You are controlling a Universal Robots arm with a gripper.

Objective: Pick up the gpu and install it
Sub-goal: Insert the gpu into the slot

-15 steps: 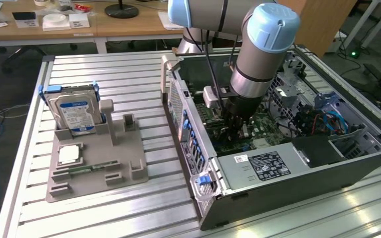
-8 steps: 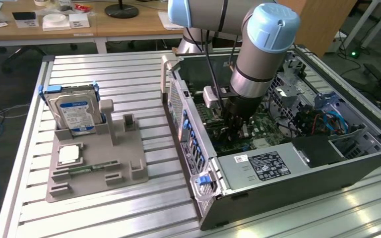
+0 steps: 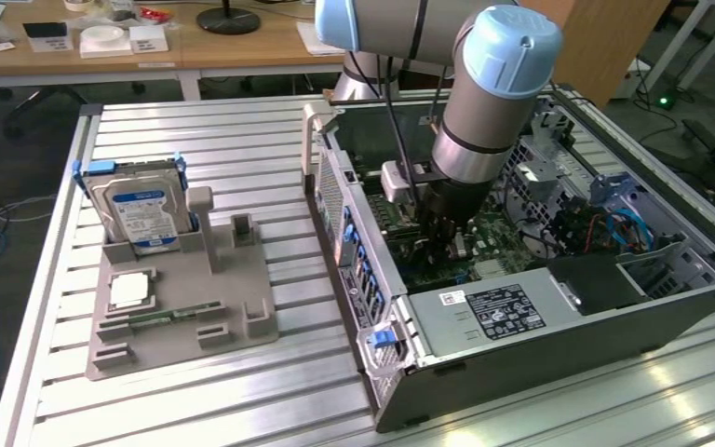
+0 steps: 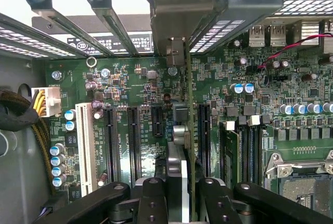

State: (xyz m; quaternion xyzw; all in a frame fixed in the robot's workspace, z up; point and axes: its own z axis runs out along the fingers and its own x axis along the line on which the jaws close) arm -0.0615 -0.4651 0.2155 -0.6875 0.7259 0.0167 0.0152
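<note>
My gripper is shut on the gpu, which I see edge-on between the two black fingers. The card stands upright over the green motherboard, between two black expansion slots. Its silver end bracket reaches the rear slot openings of the case. I cannot tell whether the card's edge sits in a slot. In the exterior view the gripper reaches down inside the open computer case, and the arm hides most of the card.
A silver hard drive with a blue label stands in a grey holder at the exterior view's left, with a memory stick lying in it. The power supply sits at the case's near end. Memory sticks stand beside the gpu.
</note>
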